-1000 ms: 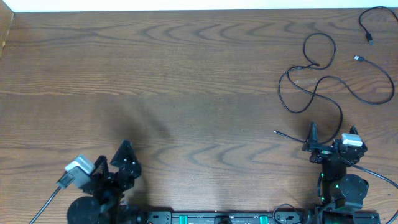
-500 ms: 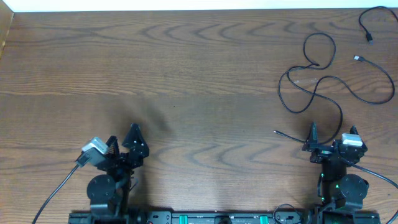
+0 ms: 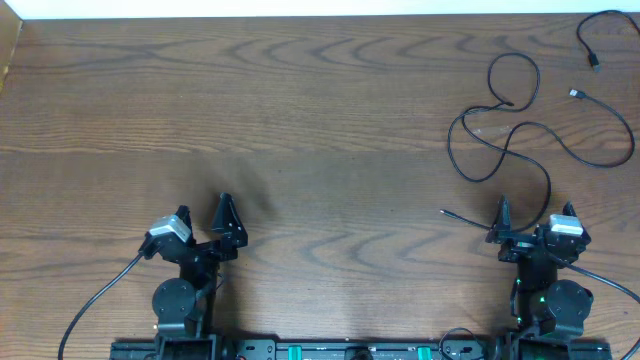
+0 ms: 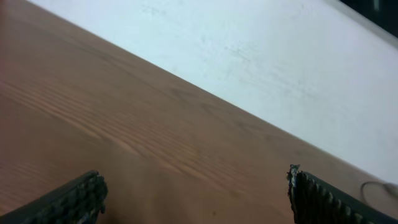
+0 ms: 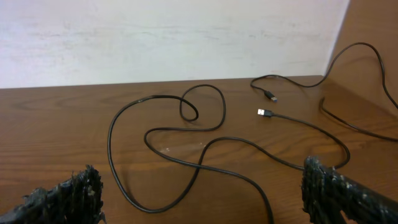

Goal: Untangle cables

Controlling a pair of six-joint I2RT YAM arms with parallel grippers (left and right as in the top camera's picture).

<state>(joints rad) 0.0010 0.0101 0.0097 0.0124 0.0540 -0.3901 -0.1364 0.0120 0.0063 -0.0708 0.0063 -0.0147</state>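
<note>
Right gripper agape near cables

Setting: a robotics lab or test bench, not a home or a shop.
Machines: two small black robot arms stand side by side, the left hand and the right hand both over one worktop.
Mounting: behind the hands, a black rail with teal lights joins the two arm bases.
Surface: wood-grain board stretching far ahead of both hands.
Backdrop: a plain white wall beyond the worktop's far edge, ahead of the hands.
Test pieces: thin black cables with small plug ends, lying loose just ahead of the right hand.
</note>
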